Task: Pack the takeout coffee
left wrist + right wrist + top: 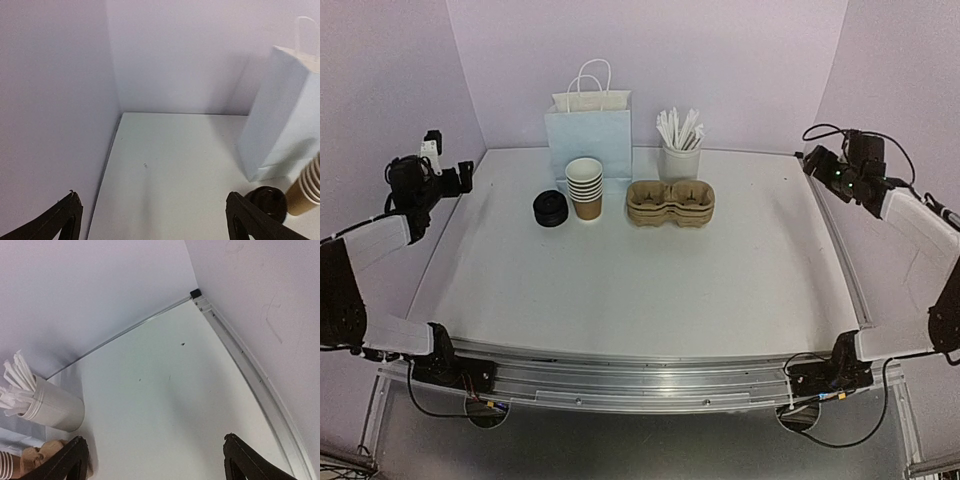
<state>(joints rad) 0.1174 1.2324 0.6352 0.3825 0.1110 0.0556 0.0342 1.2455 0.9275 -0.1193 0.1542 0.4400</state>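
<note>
No single lidded takeout coffee shows in any view. A nested stack of brown paper cups (pixel 585 188) stands at the back of the table, with a pile of black lids (pixel 550 208) just to its left. My left gripper (pixel 460 176) hangs high over the table's left edge. It is open and empty in the left wrist view (pixel 153 202), with the lids (pixel 269 201) and the cup stack (pixel 306 190) off to its right. My right gripper (pixel 816 160) hovers at the far right, open with nothing between its fingers (pixel 155 442).
A white paper bag (pixel 588 130) with handles stands behind the cups. Stacked brown pulp cup carriers (pixel 670 202) sit right of the cups. A white holder of wrapped straws (pixel 681 158) stands behind them. Lilac walls close the back and both sides.
</note>
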